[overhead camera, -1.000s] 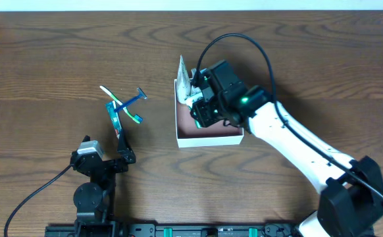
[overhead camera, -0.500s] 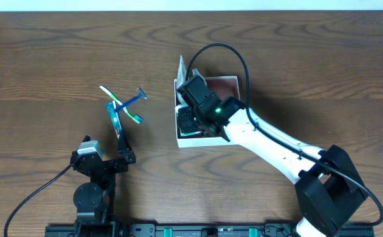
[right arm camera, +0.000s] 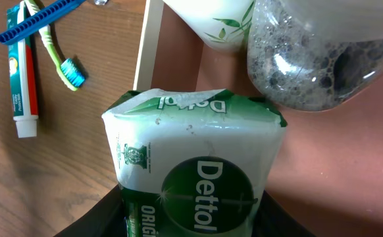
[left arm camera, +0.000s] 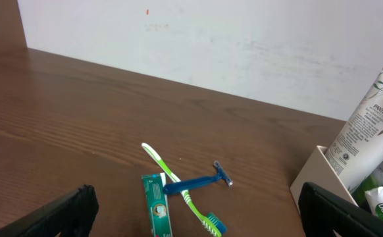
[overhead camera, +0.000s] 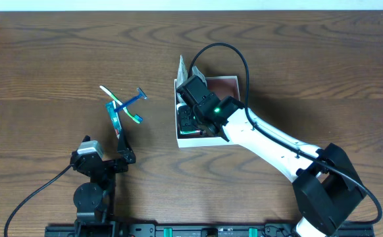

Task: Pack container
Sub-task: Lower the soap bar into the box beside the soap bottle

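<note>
The container [overhead camera: 211, 141], a shallow white box with a pinkish bottom, sits mid-table; its wall also shows in the left wrist view [left arm camera: 313, 174] and the right wrist view [right arm camera: 149, 46]. My right gripper [overhead camera: 190, 120] is low over its left side, shut on a green-and-white Dettol soap pack [right arm camera: 195, 164], which the fingers [right arm camera: 191, 222] clamp from both sides. A white Pantene tube [left arm camera: 369, 131] leans in the far left corner beside a clear foamy bottle [right arm camera: 316, 59]. My left gripper [overhead camera: 122, 158] is open and empty near its base.
Left of the box lie a green toothpaste tube [overhead camera: 116, 118], a green toothbrush [overhead camera: 122, 105] and a blue razor [overhead camera: 133, 99], crossing each other. They show between the left fingers in the left wrist view [left arm camera: 178, 187]. Wood table all round.
My right gripper has moved left and down into the box's left side with the soap pack; in the last half second it has barely moved. The left arm is still.
</note>
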